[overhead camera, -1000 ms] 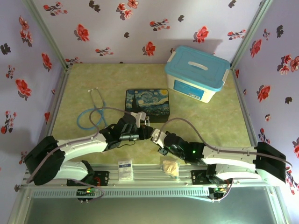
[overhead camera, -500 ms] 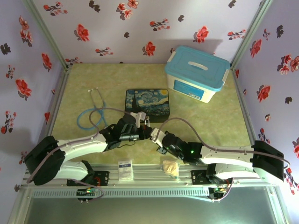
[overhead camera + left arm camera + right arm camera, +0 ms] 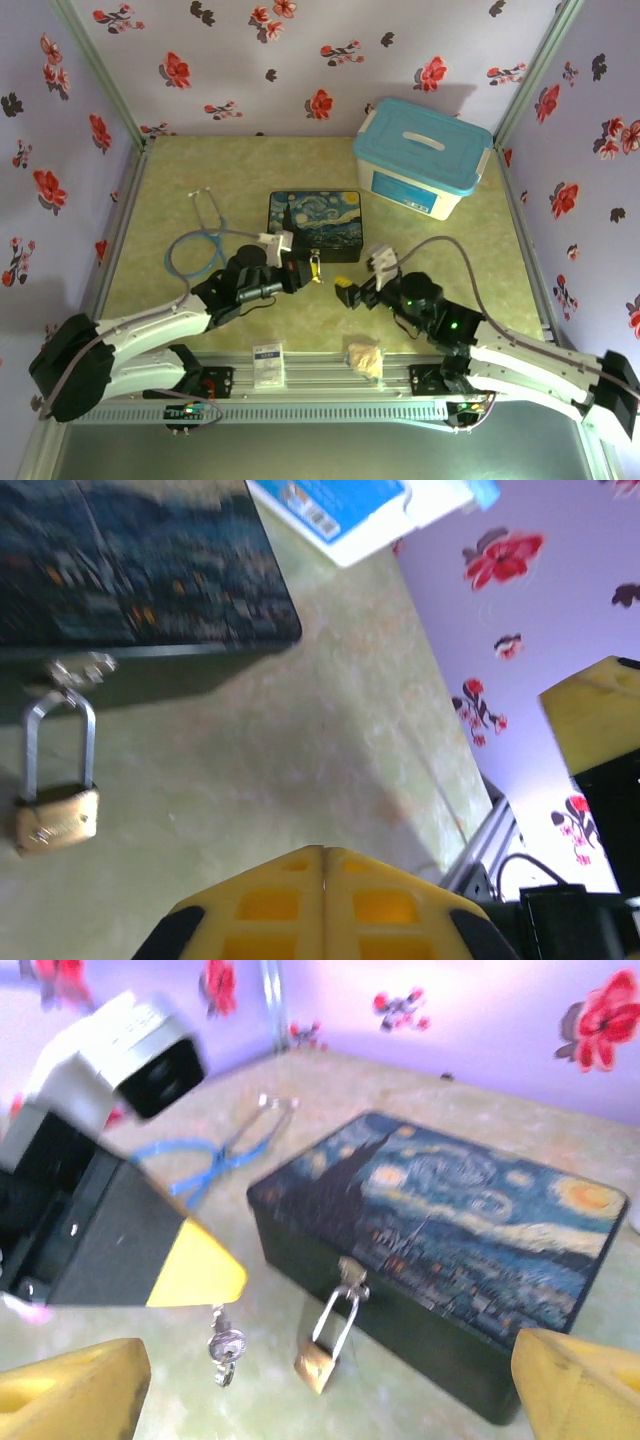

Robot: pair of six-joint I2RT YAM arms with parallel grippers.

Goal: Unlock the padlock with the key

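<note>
The left gripper (image 3: 308, 268) is pinching its yellow fingertips together on the key (image 3: 225, 1345), which is dangling beneath them above the table. Just to the right, the padlock (image 3: 318, 1360) is hanging by its shackle from the latch on the front of the Starry Night tin (image 3: 315, 222). Further right, the right gripper (image 3: 364, 276) is facing the padlock with its jaws spread wide, gripping nothing.

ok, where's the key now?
The key hangs from the shut jaws of the left gripper; in the right wrist view it sits just left of the padlock on the latch of the painted tin.
</note>
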